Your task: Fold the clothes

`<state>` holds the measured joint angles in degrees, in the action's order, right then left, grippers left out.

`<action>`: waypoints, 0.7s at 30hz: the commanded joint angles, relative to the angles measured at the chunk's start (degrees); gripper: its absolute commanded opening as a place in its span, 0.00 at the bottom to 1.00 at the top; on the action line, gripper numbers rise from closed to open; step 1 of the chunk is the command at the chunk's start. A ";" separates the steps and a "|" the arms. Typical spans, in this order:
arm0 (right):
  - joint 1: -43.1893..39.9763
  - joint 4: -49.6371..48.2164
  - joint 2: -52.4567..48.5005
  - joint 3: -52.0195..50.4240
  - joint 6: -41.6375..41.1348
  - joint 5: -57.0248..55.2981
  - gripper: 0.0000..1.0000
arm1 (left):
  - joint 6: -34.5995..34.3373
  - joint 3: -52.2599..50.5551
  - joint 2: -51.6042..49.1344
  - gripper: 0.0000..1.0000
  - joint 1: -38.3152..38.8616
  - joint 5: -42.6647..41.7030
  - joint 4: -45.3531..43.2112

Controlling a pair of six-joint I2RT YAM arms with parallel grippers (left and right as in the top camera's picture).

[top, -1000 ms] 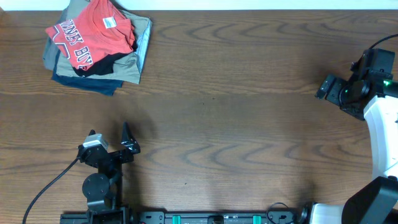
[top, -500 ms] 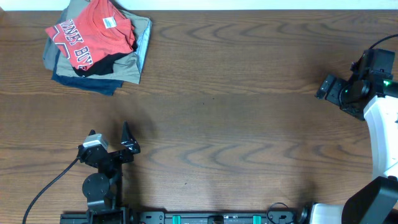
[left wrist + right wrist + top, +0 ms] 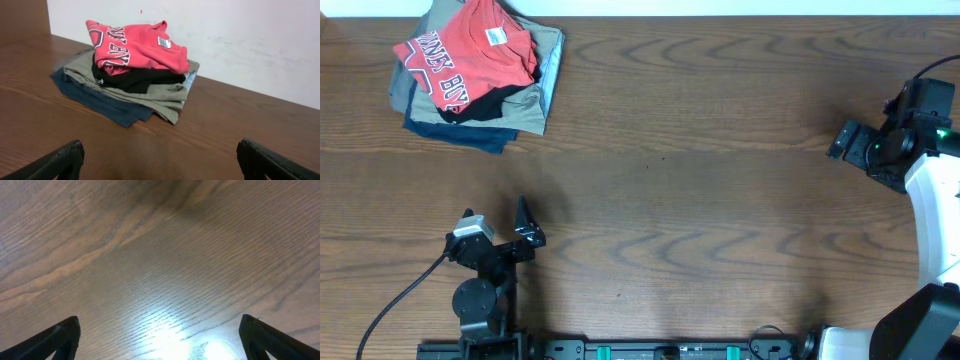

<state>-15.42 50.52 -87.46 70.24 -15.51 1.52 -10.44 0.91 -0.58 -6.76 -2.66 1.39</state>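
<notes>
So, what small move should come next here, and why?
Probably move the left fingers forward toward the coral-red T-shirt, which lies bunched on top of the pile of folded garments at the far edge of the table. They are open, hold nothing and face the pile.

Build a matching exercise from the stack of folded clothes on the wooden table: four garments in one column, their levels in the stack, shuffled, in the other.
Garments
1. coral-red soft fabric T-shirt with block lettering
2. black folded garment
3. khaki folded garment
4. navy folded garment

Levels
A. lowest of the four, against the tabletop
B. directly under the lettered shirt
C. topmost
D. under the black one, above the navy one

Pairs: 1-C, 2-B, 3-D, 4-A
</notes>
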 commanded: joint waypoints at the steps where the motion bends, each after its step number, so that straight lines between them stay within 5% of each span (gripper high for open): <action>1: -0.13 0.04 3.54 0.15 -0.31 0.00 0.99 | 0.76 -0.68 0.35 0.98 -0.28 0.50 2.56; 21: -0.13 0.04 40.79 -0.37 -0.31 0.00 0.99 | 0.76 -0.68 0.35 0.98 -0.28 0.48 2.56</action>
<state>-15.42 50.48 -49.76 70.13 -15.51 1.52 -10.44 1.13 -0.58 -6.76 -2.66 1.69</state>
